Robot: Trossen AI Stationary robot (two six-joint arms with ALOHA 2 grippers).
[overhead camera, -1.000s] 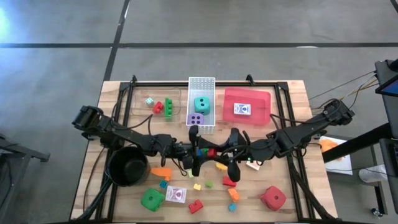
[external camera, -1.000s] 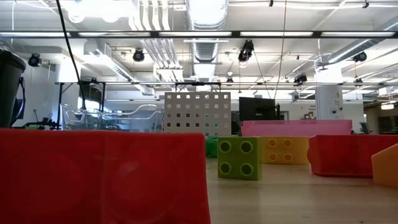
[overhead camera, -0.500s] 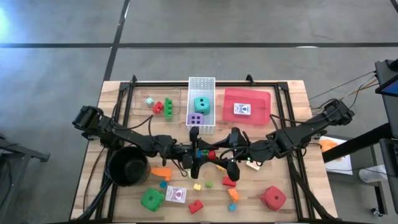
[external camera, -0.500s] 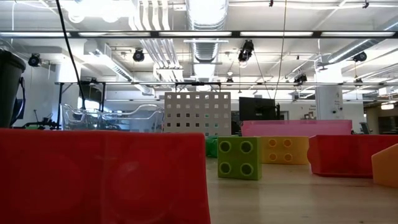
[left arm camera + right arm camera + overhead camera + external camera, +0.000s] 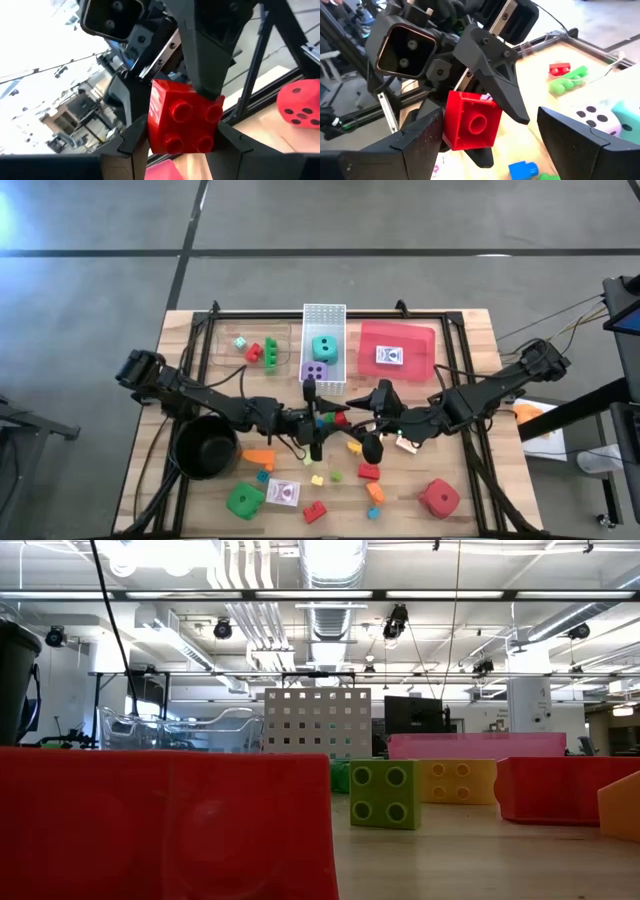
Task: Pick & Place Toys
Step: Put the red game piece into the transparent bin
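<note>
High view first: I see both arms meeting at the middle of the table, just below the white perforated basket (image 5: 323, 330). My left gripper (image 5: 327, 420) comes in from the left of the frame and has its jaws clamped on a small red brick (image 5: 341, 420). In the left wrist view that red brick (image 5: 185, 117) sits squarely between my own two fingers (image 5: 132, 142), studs facing the camera, with one dark finger of the other arm lying against its upper edge.

My right gripper (image 5: 377, 420) comes in from the right of the frame, and its jaws stand apart. The right wrist view confirms it: the two fingers (image 5: 420, 137) are spread wide on either side of the picture, and the red brick (image 5: 472, 120) held by the left gripper (image 5: 490, 75) sits between them, not touching either one as far as I can see.

The basket holds a teal die (image 5: 323, 347) and a purple die (image 5: 314, 370). Right of it, the red tray (image 5: 400, 335) carries a card pack (image 5: 389, 357). A clear tray (image 5: 222, 345) at upper left holds small red and green bricks (image 5: 262, 351).

A black pot (image 5: 207, 448) stands at lower left. Along the bottom of the frame lie a green die (image 5: 244, 500), another card pack (image 5: 283, 493), a red die (image 5: 439, 498), and scattered small bricks.

Low view shows a big red block (image 5: 165, 825) up close and green, yellow, red and orange pieces further back.
</note>
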